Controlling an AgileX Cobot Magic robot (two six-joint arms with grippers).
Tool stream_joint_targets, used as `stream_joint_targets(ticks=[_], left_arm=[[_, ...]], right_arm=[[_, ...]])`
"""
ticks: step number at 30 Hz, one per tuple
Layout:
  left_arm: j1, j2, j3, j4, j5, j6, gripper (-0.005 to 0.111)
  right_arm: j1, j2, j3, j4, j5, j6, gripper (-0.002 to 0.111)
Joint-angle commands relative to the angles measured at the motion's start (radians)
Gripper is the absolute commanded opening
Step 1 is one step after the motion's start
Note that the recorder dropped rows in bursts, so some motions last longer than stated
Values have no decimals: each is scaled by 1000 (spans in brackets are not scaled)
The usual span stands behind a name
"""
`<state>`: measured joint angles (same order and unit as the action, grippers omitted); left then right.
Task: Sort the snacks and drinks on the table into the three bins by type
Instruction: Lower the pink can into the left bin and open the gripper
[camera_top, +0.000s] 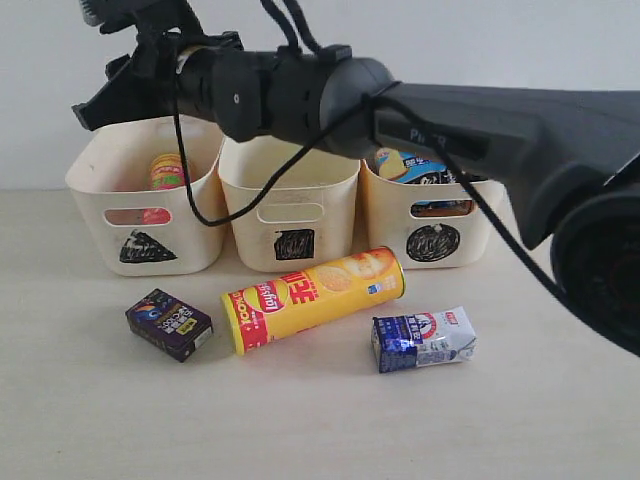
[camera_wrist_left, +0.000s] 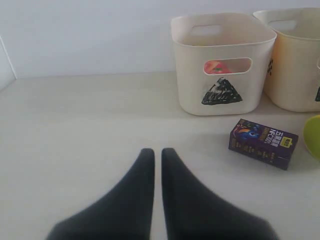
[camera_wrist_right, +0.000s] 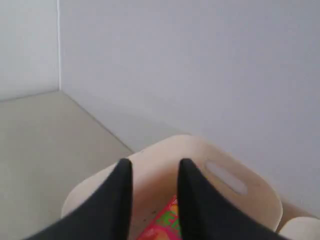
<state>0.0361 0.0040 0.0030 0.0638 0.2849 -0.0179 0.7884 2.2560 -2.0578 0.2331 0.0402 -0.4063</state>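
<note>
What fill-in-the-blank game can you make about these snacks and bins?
The middle bin is marked with a black ___.
The pink tube sits in the left bin, marked with a ___.
Between the purple carton and the blue and white carton lies the ___ Lay's tube.
Missing words: square, triangle, yellow.

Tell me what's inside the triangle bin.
In the triangle bin, a pink chip tube with a yellow-green cap shows above the rim and through the handle slot. The wall covers its lower part and anything else on the bottom.

Soft even light; blurry left claw (camera_wrist_left: 157, 152)
</note>
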Motion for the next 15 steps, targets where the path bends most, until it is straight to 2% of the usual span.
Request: stream_joint_targets(ticks=[1,9,15], left_arm=[[1,-4,-3,-1,-7,-9,4],[1,-4,-3,-1,-7,-9,4],[1,-4,-3,-1,-7,-9,4]], right_arm=[[-2,-68,-6,0,200,4,0],[-2,-140,-6,-6,586,-16,0],[-2,-170,-6,2,976,-308,0]])
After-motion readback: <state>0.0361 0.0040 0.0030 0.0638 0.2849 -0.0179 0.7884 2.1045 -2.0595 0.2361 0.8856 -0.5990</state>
